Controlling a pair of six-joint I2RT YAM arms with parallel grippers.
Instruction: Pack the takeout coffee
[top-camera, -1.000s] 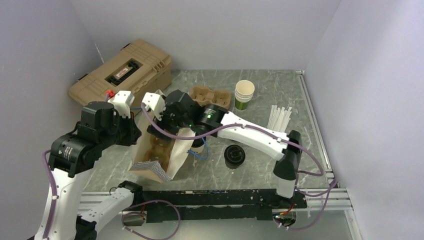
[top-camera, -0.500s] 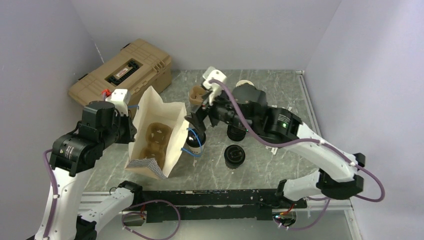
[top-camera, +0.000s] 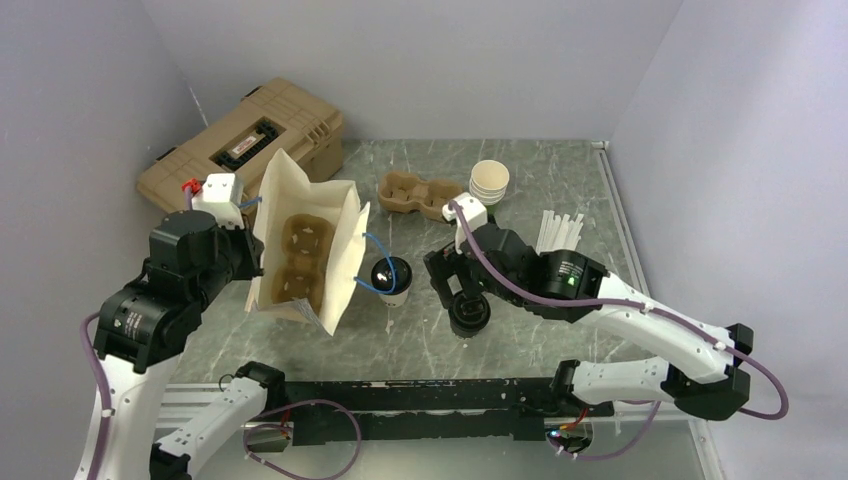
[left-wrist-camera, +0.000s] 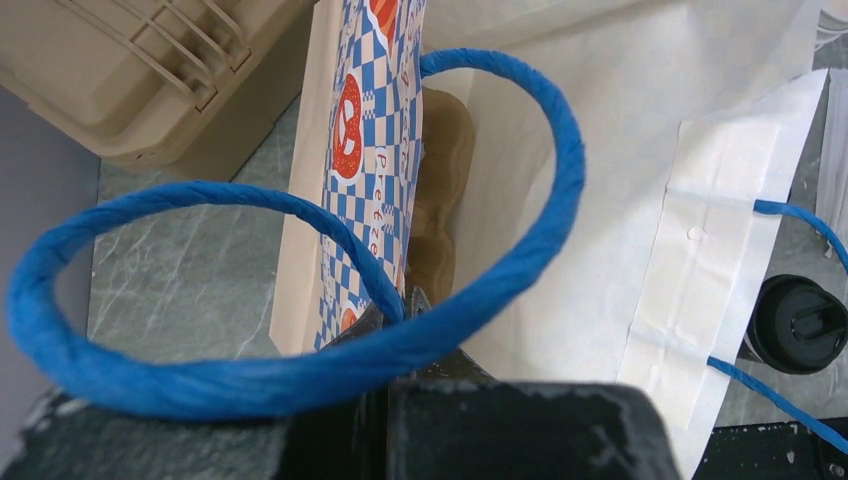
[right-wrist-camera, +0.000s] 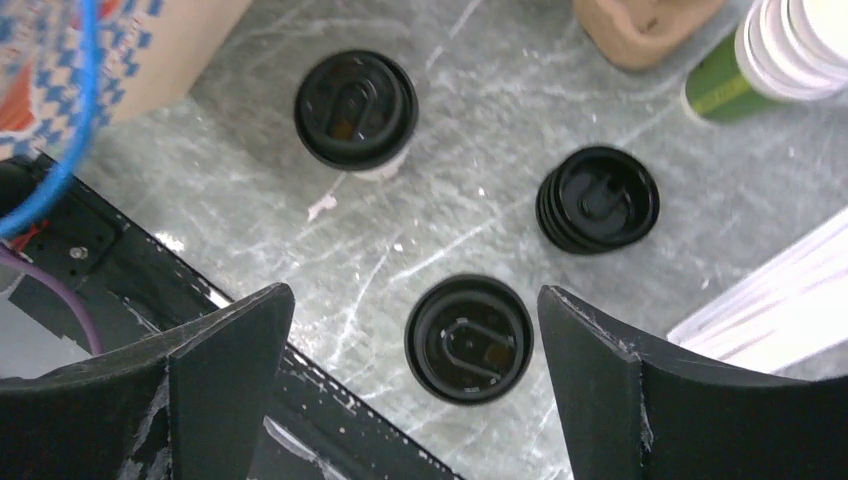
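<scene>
The left end effector (left-wrist-camera: 400, 330) is pressed together, pinching the left rim of the paper bag (top-camera: 345, 245). The bag sits tilted at centre left of the top view with its mouth gaping toward the camera. Inside it, a brown pulp cup carrier (top-camera: 300, 262) lies against the bag's left wall.

The first takeout coffee (top-camera: 390, 280) stands upright on the table (top-camera: 560, 160), just right of the bag and close to the bag's free handle loop. The second takeout coffee (right-wrist-camera: 468, 338) stands lower centre, apart from the first. The right end effector (right-wrist-camera: 412, 293) is spread wide and hangs over it, gripping nothing. In the right wrist view this lidded cup lies between the two fingers, below them.

A stack of black lids (right-wrist-camera: 598, 198) sits just up and right of the second coffee. Toward the back, an empty-looking pulp carrier (top-camera: 418, 195) lies beside a stack of lidless cups (top-camera: 489, 182). A bundle of white straws (top-camera: 560, 235) lies near the right edge rail.

A tan hard case (top-camera: 245, 145) fills the upper left corner against the wall. Bare table runs along the back, from the case across to the right wall. A narrower bare strip lies between the two coffees and the near rail.
</scene>
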